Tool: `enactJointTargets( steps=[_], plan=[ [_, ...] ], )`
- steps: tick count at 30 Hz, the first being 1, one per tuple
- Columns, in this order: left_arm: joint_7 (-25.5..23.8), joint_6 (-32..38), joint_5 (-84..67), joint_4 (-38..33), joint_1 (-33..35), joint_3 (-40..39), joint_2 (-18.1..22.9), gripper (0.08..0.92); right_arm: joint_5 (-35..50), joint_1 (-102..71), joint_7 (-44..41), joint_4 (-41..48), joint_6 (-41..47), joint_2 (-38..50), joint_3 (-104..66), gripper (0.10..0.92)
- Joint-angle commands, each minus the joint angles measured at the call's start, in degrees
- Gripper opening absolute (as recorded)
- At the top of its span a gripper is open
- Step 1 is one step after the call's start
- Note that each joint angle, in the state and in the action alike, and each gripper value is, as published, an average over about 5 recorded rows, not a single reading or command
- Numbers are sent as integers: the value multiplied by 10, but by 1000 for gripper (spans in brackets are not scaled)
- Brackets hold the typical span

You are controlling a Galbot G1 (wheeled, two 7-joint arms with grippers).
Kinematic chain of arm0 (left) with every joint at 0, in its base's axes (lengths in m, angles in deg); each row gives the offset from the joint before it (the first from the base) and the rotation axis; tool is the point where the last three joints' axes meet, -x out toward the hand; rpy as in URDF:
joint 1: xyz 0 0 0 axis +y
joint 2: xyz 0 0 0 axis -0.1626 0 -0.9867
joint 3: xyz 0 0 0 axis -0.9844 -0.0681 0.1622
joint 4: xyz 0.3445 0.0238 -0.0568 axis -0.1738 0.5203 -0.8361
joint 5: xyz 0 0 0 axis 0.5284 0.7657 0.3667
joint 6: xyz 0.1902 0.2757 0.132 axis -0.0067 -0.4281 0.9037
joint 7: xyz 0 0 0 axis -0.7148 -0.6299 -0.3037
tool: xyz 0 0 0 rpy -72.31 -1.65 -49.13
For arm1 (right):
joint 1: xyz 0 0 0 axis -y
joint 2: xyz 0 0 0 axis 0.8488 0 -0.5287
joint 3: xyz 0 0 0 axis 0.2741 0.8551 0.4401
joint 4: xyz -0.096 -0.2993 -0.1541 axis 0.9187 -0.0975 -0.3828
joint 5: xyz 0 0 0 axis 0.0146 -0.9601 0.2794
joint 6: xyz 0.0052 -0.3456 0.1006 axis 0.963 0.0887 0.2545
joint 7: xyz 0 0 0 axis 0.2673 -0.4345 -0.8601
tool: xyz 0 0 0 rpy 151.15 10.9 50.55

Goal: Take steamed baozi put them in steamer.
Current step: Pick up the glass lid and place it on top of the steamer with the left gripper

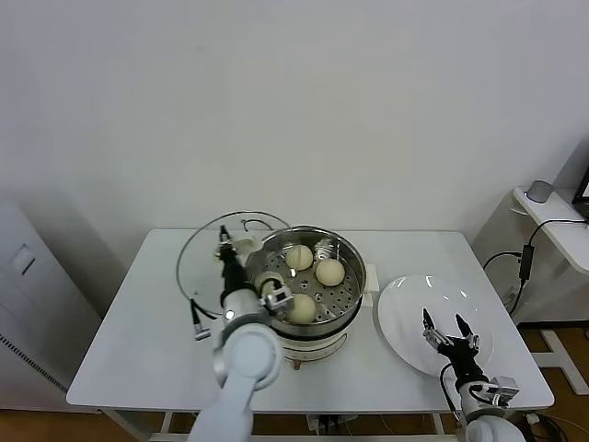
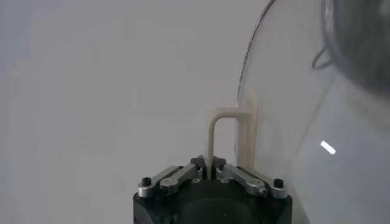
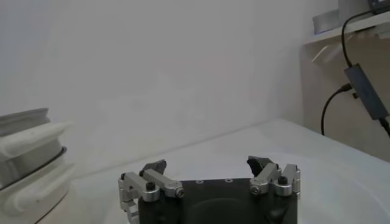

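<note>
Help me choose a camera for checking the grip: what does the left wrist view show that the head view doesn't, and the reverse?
Only the left wrist view shows the left gripper shut on the lid's beige handle. Only the head view shows the steamer, four baozi inside it, the plate and the open right gripper. Both show the glass lid.

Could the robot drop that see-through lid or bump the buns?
Maybe. The left gripper pinches only the thin beige handle of the glass lid, so the lid might swing or slip. It hangs right beside the steamer, so its edge could knock the rim or squash a baozi.
</note>
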Motion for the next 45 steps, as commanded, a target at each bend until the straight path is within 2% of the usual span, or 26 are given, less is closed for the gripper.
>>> enactJointTargets(
  steps=[1, 8, 19, 25, 33, 45],
  plan=[
    [-12, -28, -9, 27, -18, -106, 29, 129, -1, -8, -2, -4, 0, 2, -3, 823],
    [6, -28, -60, 51, -32, -135, 29, 129, -5, -8, -2, -5, 1, -1, -6, 823],
    [71, -28, -190, 90, -72, -157, 29, 129, -15, -7, -2, -6, 3, -9, -10, 823],
    [107, -28, -169, 116, -78, -152, 29, 129, -21, -3, -3, -3, 4, -14, -11, 823],
    [116, -28, -136, 136, -79, -146, 29, 129, -26, 6, -3, 1, 8, -16, -10, 823],
    [81, -28, -66, 140, -72, -135, 29, 129, -30, 11, -3, 10, 7, -18, -9, 823]
  ],
)
